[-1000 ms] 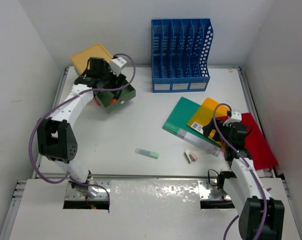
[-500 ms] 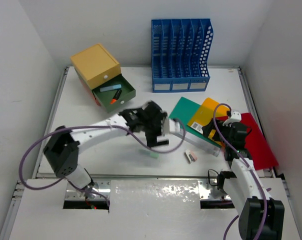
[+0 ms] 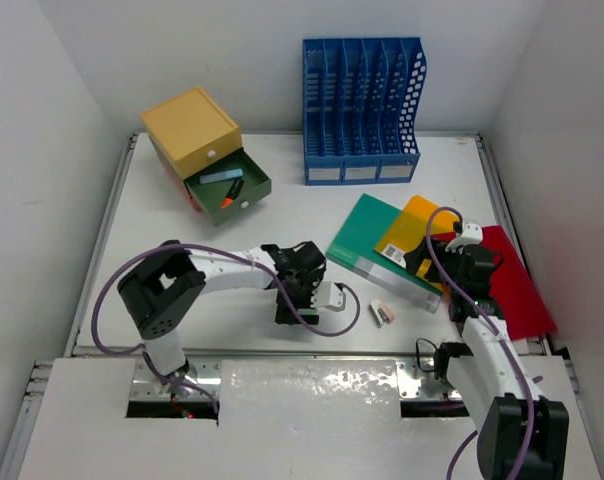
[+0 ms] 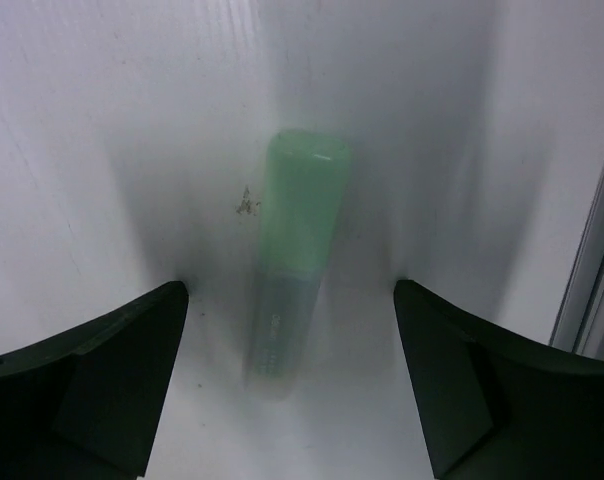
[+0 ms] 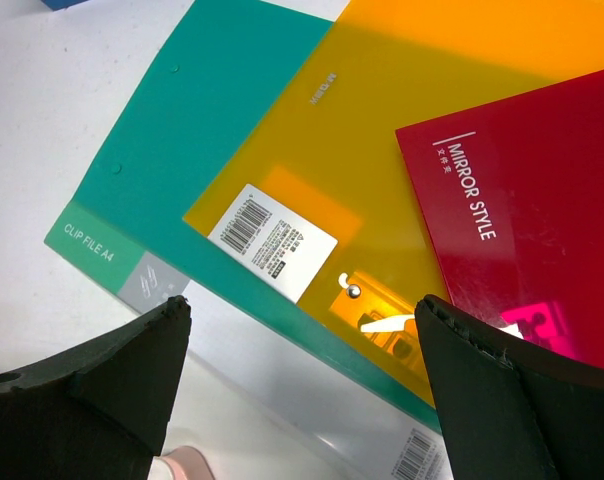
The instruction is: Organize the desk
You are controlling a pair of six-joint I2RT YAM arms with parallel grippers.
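Green see-through tube [image 4: 297,250] lying flat on the white desk [image 3: 182,230], close to the near edge around the middle. There's some print on its lower half, but it's too blurry to read. The left gripper [image 4: 290,290] is right over it with its fingers spread wide, one on each side, and nothing gripped. From the top camera the arm hides most of the tube.

Toward the right edge the right gripper [image 5: 304,303] hangs over a fan of folders, wide open too, with nothing in it. The green folder [image 5: 212,110] says "CLIP FILE A4" on its corner. The red folder [image 5: 542,230] says "MIRROR STYLE", with tiny characters beside it I can't make out. The orange folder [image 5: 432,110] sits between them with a barcode sticker [image 5: 272,242] whose digits are too small to read. A second barcode is cut off at the bottom of that view.

Blue file rack [image 3: 362,110] stands on the far edge, its front labels unreadable. The drawer box [image 3: 197,150] sits in the far left corner with its green drawer pulled out.
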